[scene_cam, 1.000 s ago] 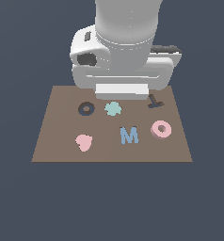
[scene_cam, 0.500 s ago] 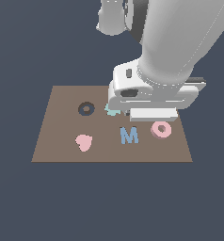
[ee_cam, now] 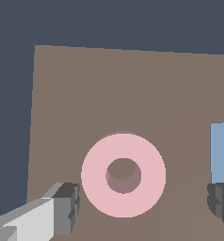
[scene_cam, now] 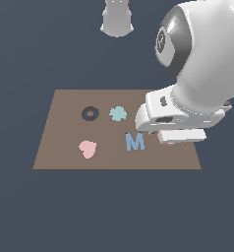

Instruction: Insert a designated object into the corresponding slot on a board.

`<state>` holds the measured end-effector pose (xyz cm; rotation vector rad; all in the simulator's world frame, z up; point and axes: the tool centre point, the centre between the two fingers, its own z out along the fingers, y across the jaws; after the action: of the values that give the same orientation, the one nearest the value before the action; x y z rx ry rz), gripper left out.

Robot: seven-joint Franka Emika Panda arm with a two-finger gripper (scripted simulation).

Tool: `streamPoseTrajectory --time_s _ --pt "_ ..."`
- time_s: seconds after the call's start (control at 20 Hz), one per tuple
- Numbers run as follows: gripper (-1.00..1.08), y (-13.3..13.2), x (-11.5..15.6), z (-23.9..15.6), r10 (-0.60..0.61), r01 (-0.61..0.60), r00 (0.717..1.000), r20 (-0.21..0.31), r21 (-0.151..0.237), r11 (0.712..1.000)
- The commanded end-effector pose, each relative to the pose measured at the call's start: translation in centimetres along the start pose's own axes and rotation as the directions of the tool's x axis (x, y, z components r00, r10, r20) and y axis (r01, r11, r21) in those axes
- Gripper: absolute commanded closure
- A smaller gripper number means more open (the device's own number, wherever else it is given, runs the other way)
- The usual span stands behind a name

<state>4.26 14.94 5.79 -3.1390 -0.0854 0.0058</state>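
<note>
The pink ring (ee_cam: 96,175) lies flat on the brown board (ee_cam: 85,94). My gripper (ee_cam: 144,202) hangs open above it, with one finger (ee_cam: 64,207) on either side of the ring and neither touching it. In the exterior view the arm's hand (scene_cam: 178,123) covers the board's (scene_cam: 65,147) right part. Only a pink sliver of the ring (scene_cam: 167,143) shows under it. The slot (scene_cam: 90,114), a dark navy ring mark, sits on the board's far left part, well away from the gripper.
A teal shape (scene_cam: 118,113) lies beside the slot. A pink heart (scene_cam: 87,148) and a blue M (scene_cam: 134,141) lie along the near side; the M (ee_cam: 220,153) is close to one finger. The robot base (scene_cam: 117,19) stands beyond the board.
The hand has swung from the board's far middle to the exterior view's right and towards the near side. It now sits over the pink ring and hides most of it.
</note>
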Motion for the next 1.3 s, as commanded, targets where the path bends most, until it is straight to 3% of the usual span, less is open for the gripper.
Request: streamPoseTrajectory --time_s 0.0,0.85,0.9,1.25 --pt "-0.92 -0.6 0.4 0.5 -0.003 0.003 1.0 -0.003 -0.001 1.0" --pt "-0.92 -1.2 0.7 2.8 -0.007 0.007 1.0 -0.004 -0.002 1.0" --pt "1.08 -1.2 0.7 2.8 -0.007 0.007 1.0 -0.004 -0.002 1.0" --pt "1.08 -1.2 0.7 2.8 -0.007 0.007 1.0 -0.004 -0.002 1.0"
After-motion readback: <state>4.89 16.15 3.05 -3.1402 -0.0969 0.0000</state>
